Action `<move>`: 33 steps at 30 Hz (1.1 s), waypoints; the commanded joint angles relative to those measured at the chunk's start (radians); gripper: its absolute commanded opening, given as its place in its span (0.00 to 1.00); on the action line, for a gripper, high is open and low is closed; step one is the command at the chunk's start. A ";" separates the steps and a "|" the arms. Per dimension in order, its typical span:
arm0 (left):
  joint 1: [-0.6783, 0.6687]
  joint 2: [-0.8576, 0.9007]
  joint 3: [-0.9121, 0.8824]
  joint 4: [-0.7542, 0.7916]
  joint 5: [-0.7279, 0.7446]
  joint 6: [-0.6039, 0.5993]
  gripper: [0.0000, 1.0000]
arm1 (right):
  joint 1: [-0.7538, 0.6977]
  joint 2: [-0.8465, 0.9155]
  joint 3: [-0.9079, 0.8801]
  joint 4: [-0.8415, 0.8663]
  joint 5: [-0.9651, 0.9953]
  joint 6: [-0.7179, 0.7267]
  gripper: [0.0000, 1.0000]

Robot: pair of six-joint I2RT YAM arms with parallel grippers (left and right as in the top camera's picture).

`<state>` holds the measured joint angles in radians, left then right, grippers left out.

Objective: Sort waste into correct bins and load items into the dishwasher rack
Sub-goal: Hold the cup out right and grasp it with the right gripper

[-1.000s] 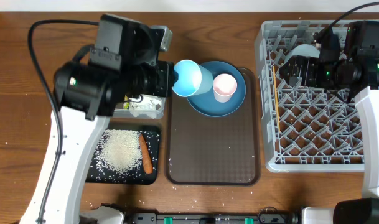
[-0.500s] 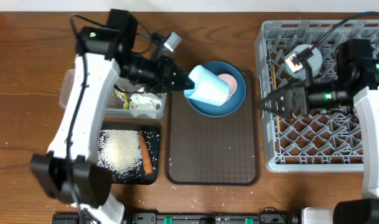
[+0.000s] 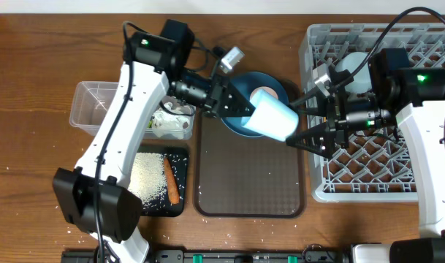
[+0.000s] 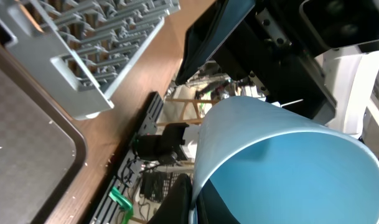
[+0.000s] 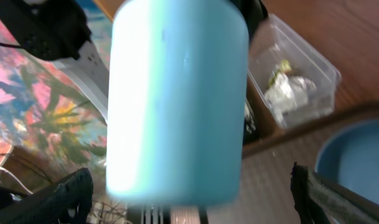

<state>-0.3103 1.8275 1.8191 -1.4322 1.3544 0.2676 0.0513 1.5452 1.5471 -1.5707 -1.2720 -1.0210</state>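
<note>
The left hand (image 3: 241, 111) is closed on the rim of the blue cup (image 3: 275, 118) and holds it in the air above the far part of the brown tray (image 3: 251, 183). In the left wrist view the mouth of the blue cup (image 4: 282, 168) faces the camera, and one finger (image 4: 182, 198) presses at its edge. The blue cup lies tilted, with the mouth toward the left hand and the bottom toward the right hand (image 3: 294, 123).

The right hand is fully open and holds nothing. Its fingers (image 5: 49, 194) stand on both sides of the blue cup (image 5: 177, 106), apart from its wall.

Behind the blue cup, the plate (image 3: 260, 79) rests on the brown tray with the pink cup (image 3: 264, 95) on it. The rack (image 3: 368, 186) stands on the right of the worktop (image 3: 32, 88).

On the left, the tub (image 3: 90, 102) has the paper (image 3: 171, 120) in its right end. Just in front of it, the black tray (image 3: 180, 157) carries the rice (image 3: 149, 179) and the carrot (image 3: 171, 179).
</note>
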 commanded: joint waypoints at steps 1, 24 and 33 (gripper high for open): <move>-0.008 -0.011 0.010 -0.002 0.030 0.032 0.06 | 0.026 0.002 0.000 0.009 -0.098 -0.035 0.98; -0.008 -0.011 0.010 0.002 0.022 0.054 0.06 | 0.053 0.002 -0.001 0.013 -0.063 -0.031 0.65; -0.008 -0.011 0.010 0.005 0.022 0.054 0.06 | 0.053 0.002 -0.001 0.002 -0.040 -0.031 0.71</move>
<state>-0.3183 1.8271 1.8191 -1.4281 1.3590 0.2966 0.0959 1.5463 1.5471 -1.5658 -1.3045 -1.0409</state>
